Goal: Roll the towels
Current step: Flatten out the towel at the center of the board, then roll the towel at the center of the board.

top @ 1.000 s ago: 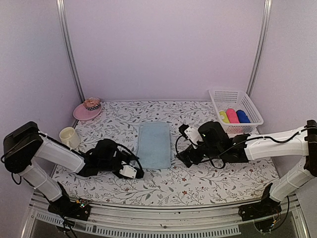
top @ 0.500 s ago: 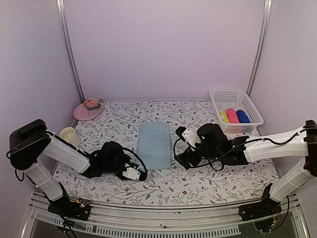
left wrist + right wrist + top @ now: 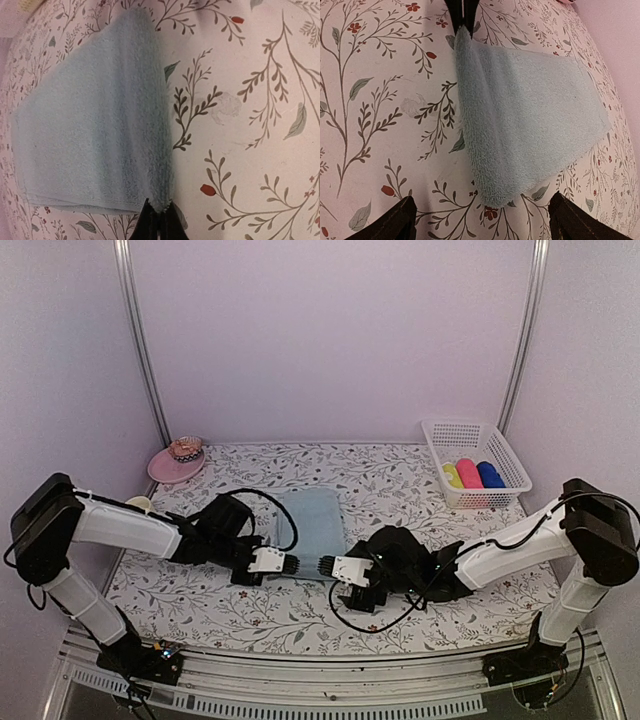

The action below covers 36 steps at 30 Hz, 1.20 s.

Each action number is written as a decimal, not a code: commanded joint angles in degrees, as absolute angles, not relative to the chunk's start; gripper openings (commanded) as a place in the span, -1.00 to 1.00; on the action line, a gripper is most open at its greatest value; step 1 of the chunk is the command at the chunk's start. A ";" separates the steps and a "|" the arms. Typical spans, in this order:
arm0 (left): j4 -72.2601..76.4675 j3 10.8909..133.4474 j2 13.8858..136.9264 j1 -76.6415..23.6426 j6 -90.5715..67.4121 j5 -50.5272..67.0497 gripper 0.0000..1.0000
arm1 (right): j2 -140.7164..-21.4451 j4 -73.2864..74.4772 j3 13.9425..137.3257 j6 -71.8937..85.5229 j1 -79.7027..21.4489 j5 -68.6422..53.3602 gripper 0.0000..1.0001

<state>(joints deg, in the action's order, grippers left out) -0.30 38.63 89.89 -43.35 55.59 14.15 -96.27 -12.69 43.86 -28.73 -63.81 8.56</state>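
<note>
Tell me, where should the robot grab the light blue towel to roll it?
Probably at its two near corners, coming in low from the robot's side. The pale aqua towel lies flat, its short edge nearest the robot, so a roll can start there. The left tool pinches one corner; the right tool is open around the other.

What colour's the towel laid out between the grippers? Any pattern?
Pale aqua blue, plain. The towel shows best in the right wrist view.
</note>
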 commanded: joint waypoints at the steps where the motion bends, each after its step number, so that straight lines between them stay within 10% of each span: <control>1: -8.76 41.58 89.06 -39.12 50.64 23.56 -1.00 | -98.36 -19.33 43.54 -36.82 -65.29 11.01 0.84; 13: -12.87 44.11 90.43 -35.89 49.77 28.40 -1.00 | -108.92 -28.80 45.14 -41.55 -66.97 21.89 0.64; 26: -13.70 43.71 90.58 -35.35 50.70 27.50 -1.00 | -109.18 -28.66 45.24 -38.88 -67.06 16.84 -0.88; 36: -14.14 39.93 87.11 -35.37 53.48 23.18 -0.80 | -107.92 -11.08 52.67 -28.39 -65.63 6.53 -0.95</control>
<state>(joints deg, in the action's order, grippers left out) -12.88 41.78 89.43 -36.07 51.66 24.80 -109.62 -20.08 49.10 -35.18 -66.57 13.72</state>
